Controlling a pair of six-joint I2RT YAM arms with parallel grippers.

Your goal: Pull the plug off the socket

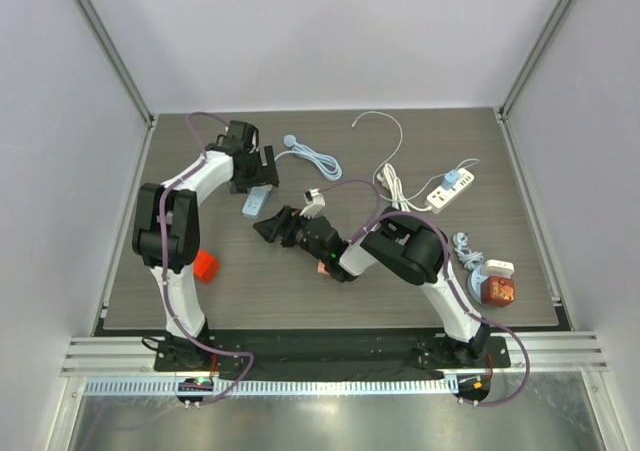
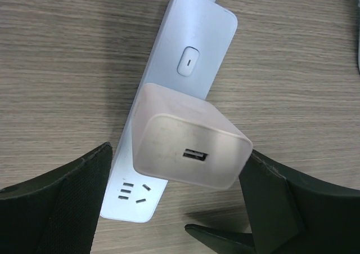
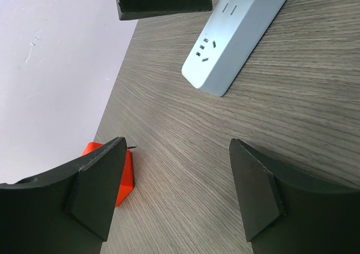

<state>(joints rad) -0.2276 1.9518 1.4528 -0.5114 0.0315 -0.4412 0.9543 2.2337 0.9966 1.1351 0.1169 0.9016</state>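
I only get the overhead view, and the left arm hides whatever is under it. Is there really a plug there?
Observer: Yes. The left wrist camera shows a white charger plugged into a pale power strip.
Operator: Has the hand grabbed it?
Observer: Not yet. The left gripper stands open, with one finger on either side of the charger.
Operator: And the other arm?
Observer: Its wrist camera shows the right gripper open and empty, facing the strip's free end and its unused sockets.
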